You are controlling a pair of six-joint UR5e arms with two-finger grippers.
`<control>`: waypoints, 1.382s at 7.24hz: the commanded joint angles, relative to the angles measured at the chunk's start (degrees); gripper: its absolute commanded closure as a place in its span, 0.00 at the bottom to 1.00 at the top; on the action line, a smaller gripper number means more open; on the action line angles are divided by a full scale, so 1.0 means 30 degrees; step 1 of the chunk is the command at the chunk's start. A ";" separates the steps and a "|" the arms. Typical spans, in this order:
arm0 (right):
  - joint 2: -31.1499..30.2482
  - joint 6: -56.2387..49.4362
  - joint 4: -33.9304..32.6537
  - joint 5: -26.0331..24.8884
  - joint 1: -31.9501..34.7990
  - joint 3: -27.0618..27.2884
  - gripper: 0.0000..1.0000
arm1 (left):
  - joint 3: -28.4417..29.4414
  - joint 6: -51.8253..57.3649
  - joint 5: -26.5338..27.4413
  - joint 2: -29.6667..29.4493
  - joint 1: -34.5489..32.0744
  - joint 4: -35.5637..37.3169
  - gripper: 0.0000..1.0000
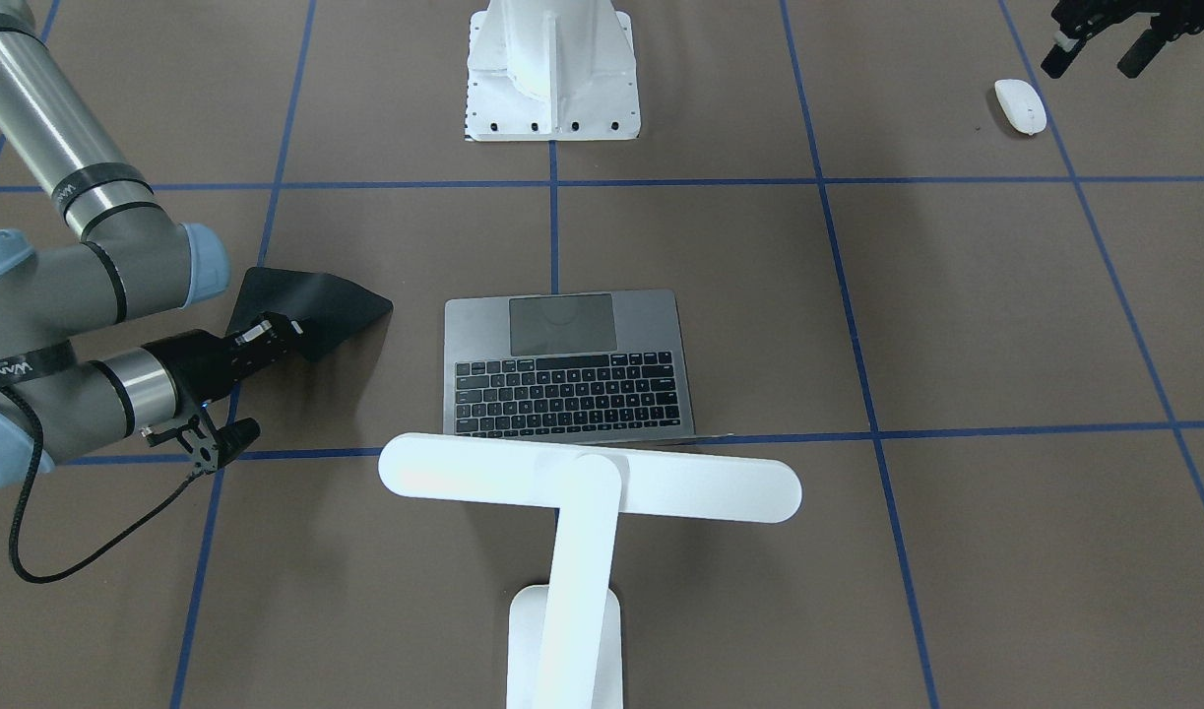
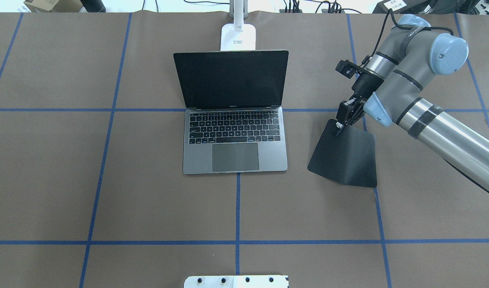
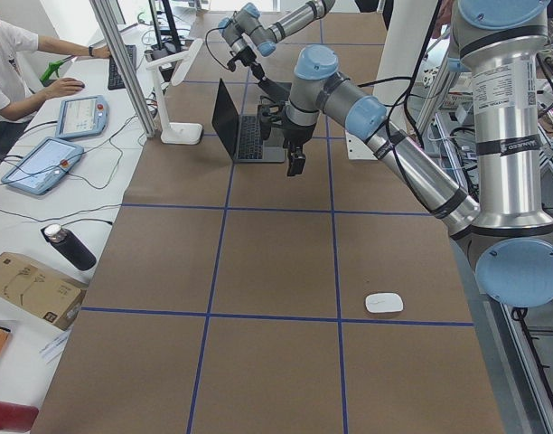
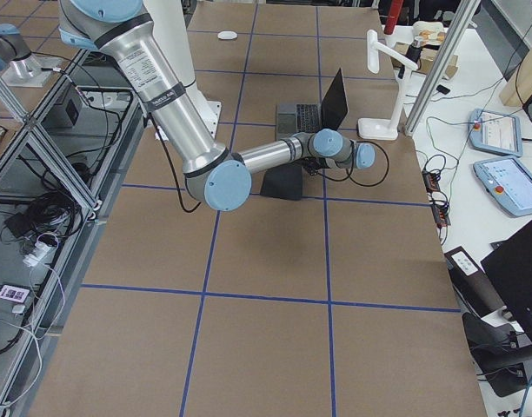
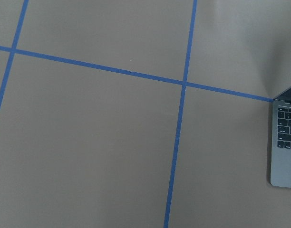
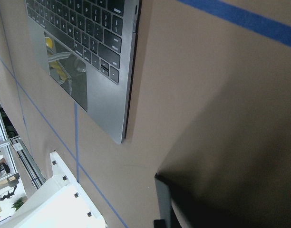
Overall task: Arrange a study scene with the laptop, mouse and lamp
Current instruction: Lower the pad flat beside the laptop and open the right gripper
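Right pincer (image 1: pixel 277 333), seen from the front, is pinching a corner of the mat (image 1: pixel 326 300) and holds it tilted off the bench (image 1: pixel 956 315). The left pincer (image 1: pixel 1097 54) hangs spread near the mouse (image 1: pixel 1020 105), not touching it. From overhead, the laptop (image 2: pixel 235 132) stands open mid-bench, with the lamp (image 2: pixel 238 36) just behind its screen. The left side view shows the mouse alone, well apart from the laptop. It is probably light, hard and slick, so it should be pinched across its long sides, low down. No container holds any of them.

Brown table (image 2: pixel 156 208) with blue tape grid (image 2: pixel 308 242), white side desk (image 3: pixel 87 203)
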 commanded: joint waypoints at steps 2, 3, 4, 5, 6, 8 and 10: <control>0.0983 0.0313 0.0874 -0.1308 -0.0348 -0.0502 1.00 | -0.0005 0.0000 -0.0018 0.0174 0.0029 0.0012 0.00; 0.1247 0.0605 0.0875 -0.1541 -0.0495 -0.0676 0.95 | 0.0024 0.0000 -0.0047 0.0175 0.0029 0.0012 0.00; 0.1250 0.0666 0.0875 -0.1572 -0.0554 -0.0707 0.90 | 0.0024 0.0000 -0.0047 0.0176 0.0029 0.0012 0.00; 0.1279 0.0754 0.0875 -0.1572 -0.0584 -0.0736 0.32 | -0.0005 0.0000 -0.0047 0.0176 0.0029 0.0012 0.00; 0.1482 0.0842 0.0875 -0.1572 -0.0613 -0.0795 0.05 | -0.0005 0.0000 -0.0047 0.0176 0.0029 0.0012 0.00; 0.1981 0.1806 0.0875 -0.1572 -0.0672 -0.0912 0.02 | -0.0034 0.0000 -0.0076 0.0176 0.0029 0.0012 0.00; 0.2680 0.2680 0.0875 -0.1572 -0.0614 -0.1116 0.02 | -0.0063 0.0000 -0.0105 0.0176 0.0029 0.0012 0.00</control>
